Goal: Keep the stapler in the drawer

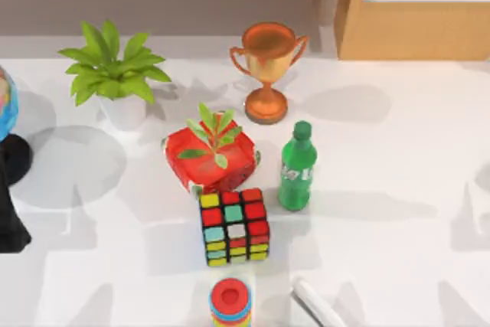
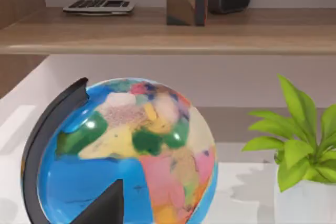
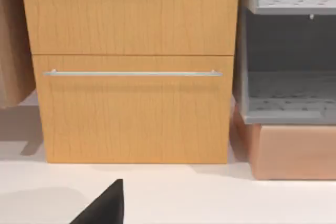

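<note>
The stapler (image 1: 318,302), a small white bar, lies at the table's front edge, just right of the ring stack and partly cut off by the picture's lower border. The drawer (image 1: 417,28) stands at the back right, its light-wood front with a thin silver handle (image 3: 131,73) sitting flush and closed in the right wrist view (image 3: 131,114). A dark part of my right gripper (image 3: 105,208) faces that front from a distance. My left arm (image 1: 9,220) is at the table's left edge, and my left gripper (image 2: 105,208) is close to a globe (image 2: 126,150).
Between the stapler and the drawer stand a Rubik's cube (image 1: 234,226), a green bottle (image 1: 297,166), a red box with a plant (image 1: 210,155) and a trophy (image 1: 267,70). A potted plant (image 1: 111,74) is at the back left. A ring stack (image 1: 230,302) sits at the front.
</note>
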You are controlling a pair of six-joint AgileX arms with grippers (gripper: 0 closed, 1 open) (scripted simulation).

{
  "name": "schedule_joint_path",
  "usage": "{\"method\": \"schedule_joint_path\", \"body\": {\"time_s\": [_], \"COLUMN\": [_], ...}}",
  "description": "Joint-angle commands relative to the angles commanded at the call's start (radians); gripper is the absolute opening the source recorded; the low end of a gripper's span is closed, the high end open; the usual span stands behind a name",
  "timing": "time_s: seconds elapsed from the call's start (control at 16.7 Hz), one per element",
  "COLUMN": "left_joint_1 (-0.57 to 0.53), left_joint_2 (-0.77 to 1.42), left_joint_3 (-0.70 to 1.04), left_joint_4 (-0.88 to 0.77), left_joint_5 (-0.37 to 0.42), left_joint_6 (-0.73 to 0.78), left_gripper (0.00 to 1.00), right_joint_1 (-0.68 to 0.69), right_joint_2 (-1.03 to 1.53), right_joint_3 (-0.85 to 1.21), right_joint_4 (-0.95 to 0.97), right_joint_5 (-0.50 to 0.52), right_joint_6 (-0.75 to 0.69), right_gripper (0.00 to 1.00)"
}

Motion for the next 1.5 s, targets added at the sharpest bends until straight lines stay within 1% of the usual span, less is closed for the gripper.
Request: {"method": "schedule_joint_path", "body": {"time_s": [0.18,0.36,0.6,0.84,1.08,1.32,1.5], "left_joint_1": [0.0,0.0,0.0,0.0,0.0,0.0,0.0], "left_joint_2": [0.0,0.0,0.0,0.0,0.0,0.0,0.0], "left_joint_3": [0.0,0.0,0.0,0.0,0.0,0.0,0.0], "left_joint_4": [0.0,0.0,0.0,0.0,0.0,0.0,0.0], "left_joint_5": [0.0,0.0,0.0,0.0,0.0,0.0,0.0], "left_joint_6": [0.0,0.0,0.0,0.0,0.0,0.0,0.0], "left_gripper": [1.0,1.0,1.0,1.0,1.0,1.0,1.0], "right_joint_1": [-0.002,-0.012,-0.013,0.002,0.044,0.097,0.112], "right_joint_2": [0.009,0.096,0.356,0.75,1.08,1.286,1.489], "right_joint_3": [0.006,0.062,0.219,0.428,0.595,0.71,0.756], "right_joint_4": [0.006,0.07,0.274,0.589,0.847,0.974,1.054], "right_joint_5": [0.005,0.042,0.106,0.159,0.179,0.177,0.194], "right_joint_6": [-0.008,-0.081,-0.284,-0.519,-0.687,-0.846,-0.974], "right_gripper": [1.0,1.0,1.0,1.0,1.0,1.0,1.0]}}
